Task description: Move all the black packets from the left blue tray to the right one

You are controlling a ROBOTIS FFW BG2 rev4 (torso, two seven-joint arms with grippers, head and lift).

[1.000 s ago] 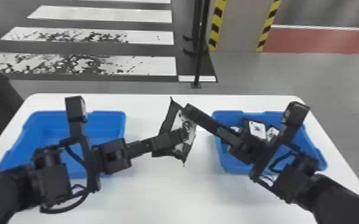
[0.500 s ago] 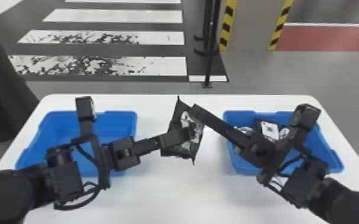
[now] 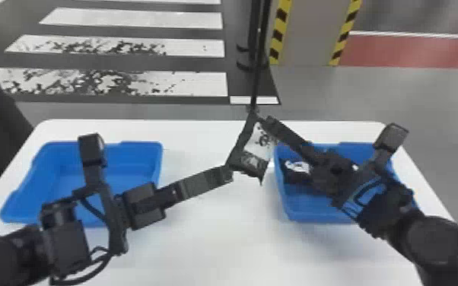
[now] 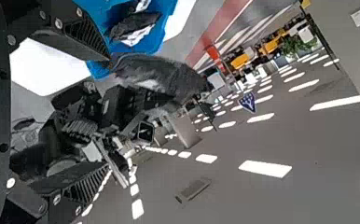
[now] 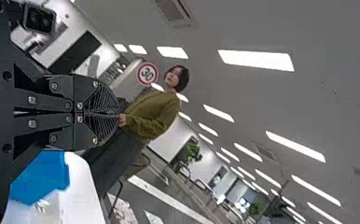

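Packet (image 3: 257, 146) hangs above the table (image 3: 220, 243) in the head view, the right tool (image 3: 269, 122) at its one-o'clock corner, the left tool (image 3: 229, 174) at eight, right blue tray (image 3: 282, 201) at four. Left wrist view: left tool's fingers stand apart; the film looks light, floppy, slippery. Right wrist view: fingers together, presumably clamping the packet's edge, a sound hold.

Left arm (image 3: 64, 239): black, boxy joint housings, thin black cables (image 3: 87, 275) looping outside | Right arm (image 3: 433, 237): black, rounded near the bottom corner | Both: small dark rectangular block on a stalk | Left gripper (image 3: 229, 173), right gripper (image 3: 269, 121): black, fingers finely ribbed inside, round silvery screws (image 5: 31, 100) on dark plates
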